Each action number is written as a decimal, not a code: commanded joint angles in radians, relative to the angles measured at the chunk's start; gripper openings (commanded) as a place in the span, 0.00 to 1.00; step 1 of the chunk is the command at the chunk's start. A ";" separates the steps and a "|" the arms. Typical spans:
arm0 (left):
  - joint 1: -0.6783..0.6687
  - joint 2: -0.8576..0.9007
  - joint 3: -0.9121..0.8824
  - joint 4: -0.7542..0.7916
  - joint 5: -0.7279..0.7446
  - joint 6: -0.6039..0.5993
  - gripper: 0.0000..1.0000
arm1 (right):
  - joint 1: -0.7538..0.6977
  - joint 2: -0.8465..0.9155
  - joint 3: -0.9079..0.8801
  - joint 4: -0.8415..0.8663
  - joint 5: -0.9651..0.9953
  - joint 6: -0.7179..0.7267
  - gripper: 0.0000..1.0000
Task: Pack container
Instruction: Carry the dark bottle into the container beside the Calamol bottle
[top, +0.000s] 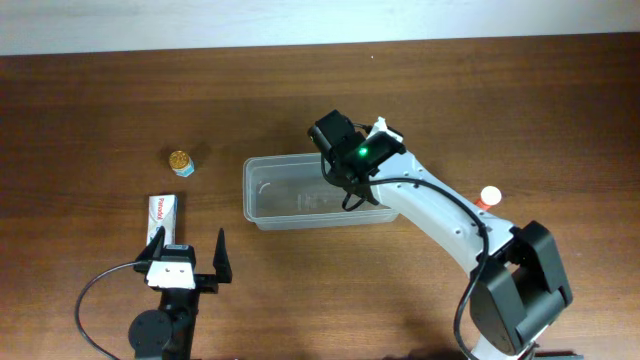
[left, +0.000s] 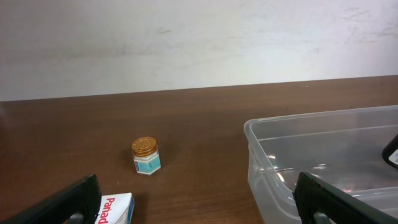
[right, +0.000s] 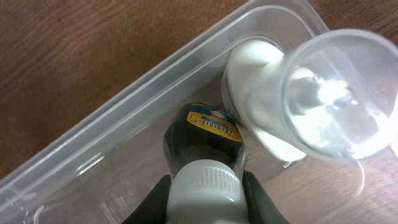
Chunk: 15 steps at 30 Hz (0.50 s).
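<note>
The clear plastic container (top: 290, 195) lies mid-table; it also shows at the right of the left wrist view (left: 323, 155). My right gripper (top: 352, 185) is over the container's right end, shut on the white cap of a dark bottle (right: 205, 146) with a yellow label, held inside the container (right: 93, 155). A white bottle with a clear cap (right: 292, 106) stands in the container's corner, touching the dark bottle. My left gripper (top: 187, 262) is open and empty near the front edge.
A small jar with a gold lid (top: 181, 161) stands left of the container, seen too in the left wrist view (left: 145, 156). A white Panadol box (top: 162, 213) lies ahead of the left gripper. A small white and orange bottle (top: 489, 197) stands at the right.
</note>
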 joint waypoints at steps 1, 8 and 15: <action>0.005 -0.003 -0.005 -0.001 0.010 0.015 1.00 | 0.006 0.024 -0.006 0.007 0.048 0.058 0.23; 0.005 -0.003 -0.005 0.000 0.010 0.015 0.99 | 0.006 0.050 -0.006 0.012 0.050 0.124 0.24; 0.005 -0.003 -0.005 0.000 0.010 0.015 0.99 | 0.006 0.052 -0.006 0.026 0.057 0.173 0.24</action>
